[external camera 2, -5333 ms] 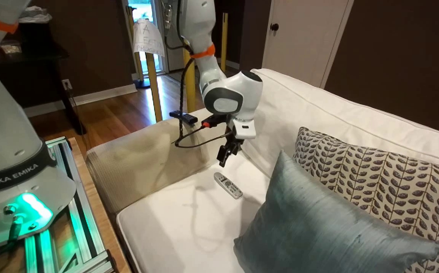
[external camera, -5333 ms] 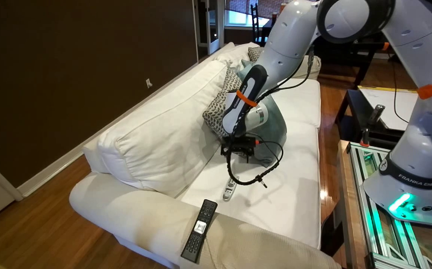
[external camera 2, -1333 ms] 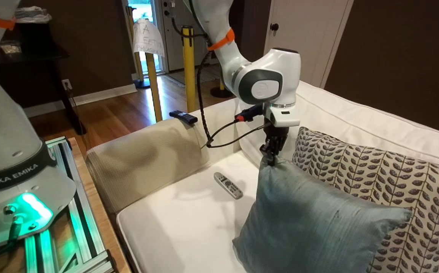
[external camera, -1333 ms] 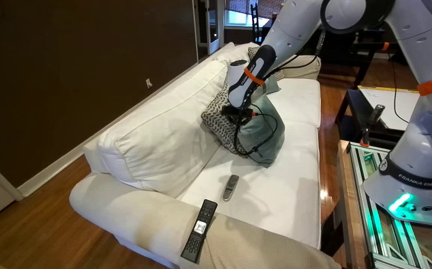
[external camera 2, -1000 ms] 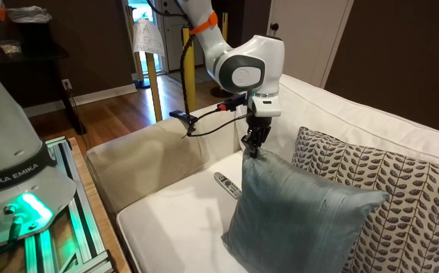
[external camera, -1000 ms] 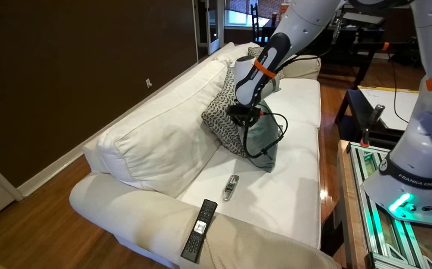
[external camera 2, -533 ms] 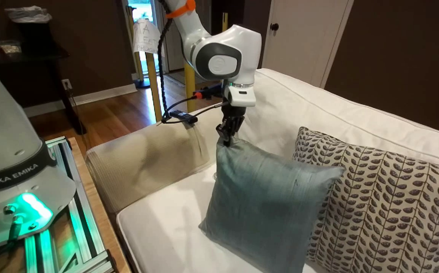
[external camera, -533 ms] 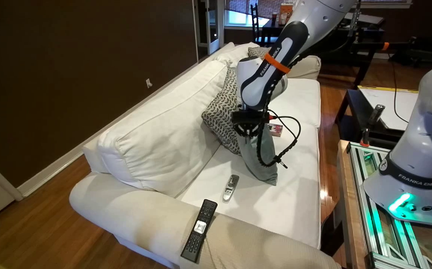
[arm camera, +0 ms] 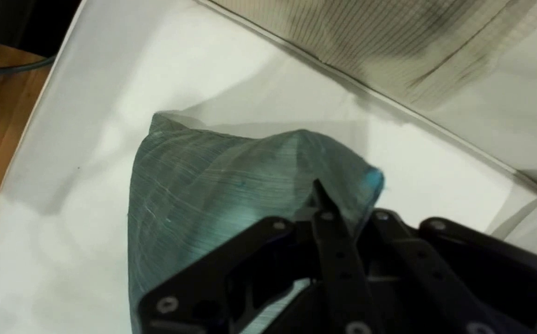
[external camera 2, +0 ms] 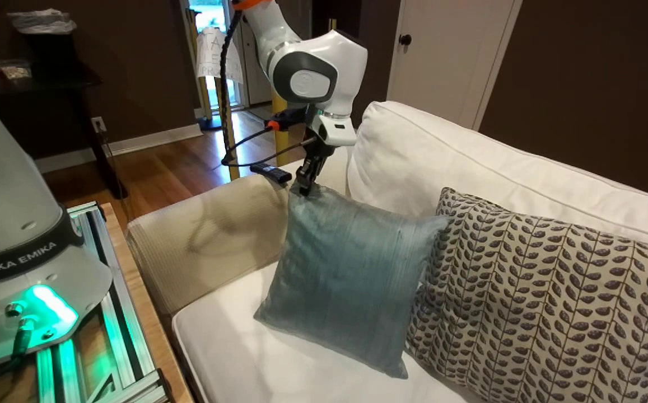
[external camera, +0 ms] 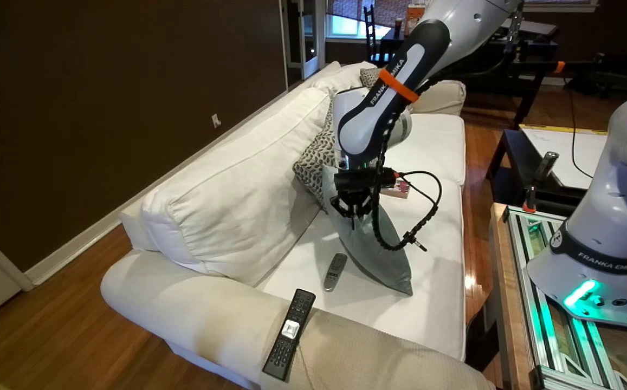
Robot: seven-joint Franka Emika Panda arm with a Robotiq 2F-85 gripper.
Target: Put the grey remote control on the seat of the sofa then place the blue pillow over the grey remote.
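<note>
The blue pillow (external camera 2: 346,274) hangs tilted over the seat of the cream-white sofa (external camera: 432,227), its lower edge at or close to the fabric. My gripper (external camera 2: 304,189) is shut on its upper corner, and in the wrist view a fold of the blue pillow (arm camera: 180,195) sticks out between the fingers of my gripper (arm camera: 342,208). On the seat lies the grey remote control (external camera: 335,272), face up, right beside the pillow's edge on the armrest side. The pillow hides this remote in an exterior view, and it does not show in the wrist view.
The longer black remote (external camera: 289,336) rests on top of the near armrest (external camera: 194,292). Leaning on the backrest is a grey-and-white patterned pillow (external camera 2: 525,302). A small box-like thing (external camera: 398,189) sits on the seat behind the arm. A cable loop (external camera: 411,238) hangs from the wrist.
Over these seconds my gripper has taken the blue pillow's corner and drawn it away from the patterned pillow, toward the armrest and the grey remote. Both remotes have stayed put.
</note>
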